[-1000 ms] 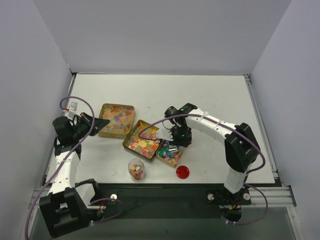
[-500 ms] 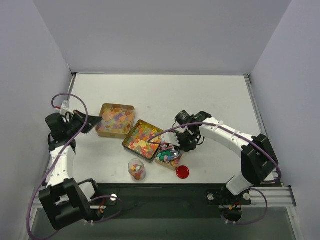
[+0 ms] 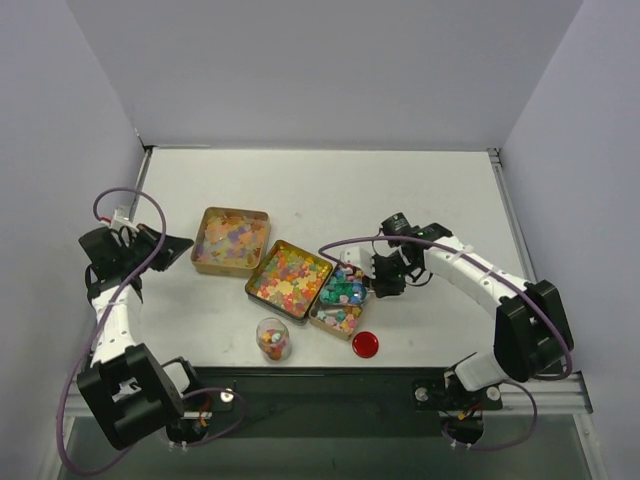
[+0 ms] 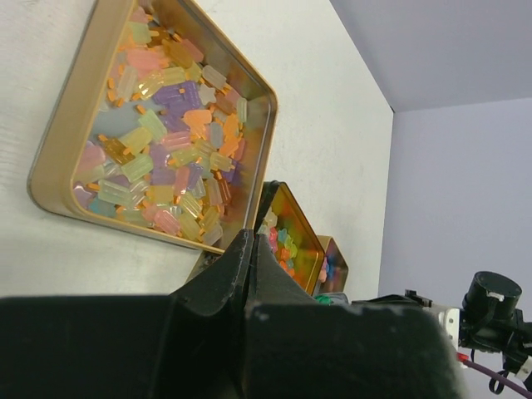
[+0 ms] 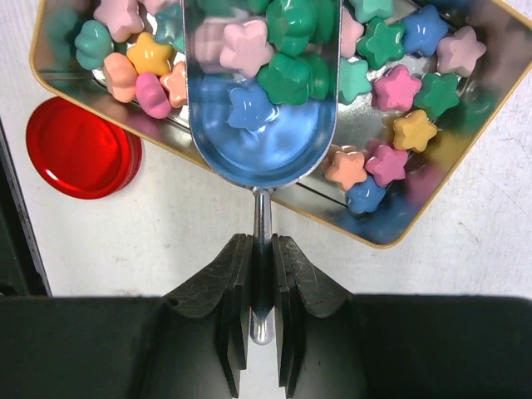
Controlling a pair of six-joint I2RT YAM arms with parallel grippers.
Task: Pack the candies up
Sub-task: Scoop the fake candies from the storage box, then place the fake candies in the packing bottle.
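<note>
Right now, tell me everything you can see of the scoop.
The scoop is shiny metal, with a rounded bowl and a thin straight handle. The right claw is shut on the handle. The bowl carries pink, green and blue star candies and sits over the edge of the small tin; contact unclear.

- Top view: fixed high above and behind both arm bases, tilted down and forward; far off; covers the whole counter (image 3: pixel 420 200).
- Left wrist view: low, close over the counter, looking past its own fingers (image 4: pixel 220 278) across the square tin (image 4: pixel 62 125) toward the right arm (image 4: pixel 490 303).
- Right wrist view: straight down, very near, over scoop (image 5: pixel 274 154), small tin (image 5: pixel 37 41), red lid (image 5: pixel 79 148).
- Shared: top view holds everything both wrist views show.
</note>
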